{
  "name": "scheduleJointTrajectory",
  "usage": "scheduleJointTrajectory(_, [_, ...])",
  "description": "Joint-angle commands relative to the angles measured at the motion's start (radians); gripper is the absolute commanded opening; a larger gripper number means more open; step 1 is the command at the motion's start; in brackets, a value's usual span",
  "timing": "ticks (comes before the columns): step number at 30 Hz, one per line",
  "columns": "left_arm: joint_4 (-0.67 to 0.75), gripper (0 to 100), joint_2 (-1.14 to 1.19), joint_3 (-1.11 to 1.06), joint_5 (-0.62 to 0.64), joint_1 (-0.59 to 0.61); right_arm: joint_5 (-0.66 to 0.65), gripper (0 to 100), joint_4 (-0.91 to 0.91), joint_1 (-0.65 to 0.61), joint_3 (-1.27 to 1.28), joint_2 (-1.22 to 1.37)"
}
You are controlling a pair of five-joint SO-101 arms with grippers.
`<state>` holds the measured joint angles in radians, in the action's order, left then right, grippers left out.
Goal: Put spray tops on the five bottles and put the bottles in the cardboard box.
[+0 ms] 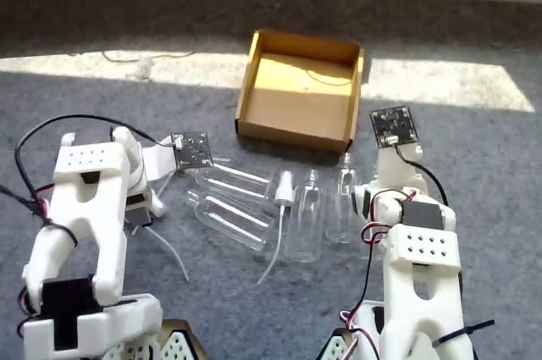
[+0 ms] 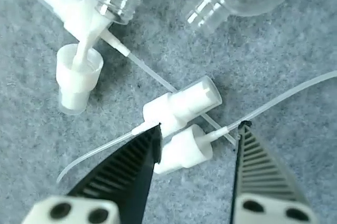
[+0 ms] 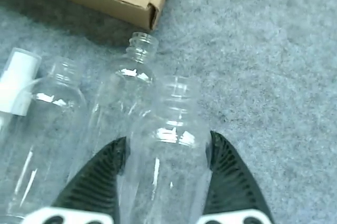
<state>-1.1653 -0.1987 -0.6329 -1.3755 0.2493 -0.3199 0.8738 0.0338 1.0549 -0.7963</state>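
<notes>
My left gripper (image 2: 197, 134) is open low over the carpet, its fingers on either side of a white spray top (image 2: 184, 150) with a thin tube. A second spray top (image 2: 184, 103) lies just beyond it, and two more spray tops (image 2: 79, 79) lie near the open necks of two clear bottles (image 2: 118, 0). My right gripper (image 3: 168, 139) is shut on a clear uncapped bottle (image 3: 171, 108), a finger pressed to each side. Another bare bottle (image 3: 129, 84) and one more (image 3: 52, 103) lie beside it. The cardboard box (image 1: 292, 135) stands open behind the bottles.
Several clear bottles (image 1: 233, 220) lie in a row on the grey carpet between the two arms, with a spray top (image 1: 284, 188) and its tube among them. The box corner (image 3: 152, 8) is close beyond the right gripper. Open carpet lies right of the box.
</notes>
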Motion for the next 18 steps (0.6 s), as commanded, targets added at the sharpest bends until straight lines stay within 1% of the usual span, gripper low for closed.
scheduleJointTrajectory(1, [0.018,22,0.091,0.101,-0.301,-0.004,0.002,0.4,0.008,-0.008,-0.051,-0.015])
scheduleJointTrajectory(7, [0.018,22,0.189,0.156,-0.296,-0.005,0.002,0.4,0.008,-0.008,-0.051,-0.015])
scheduleJointTrajectory(10, [0.018,22,0.242,0.176,-0.293,-0.025,0.002,0.4,0.008,-0.008,-0.051,-0.015])
scheduleJointTrajectory(18, [0.018,22,0.354,0.26,-0.201,-0.085,0.002,0.4,0.024,-0.008,-0.051,-0.015])
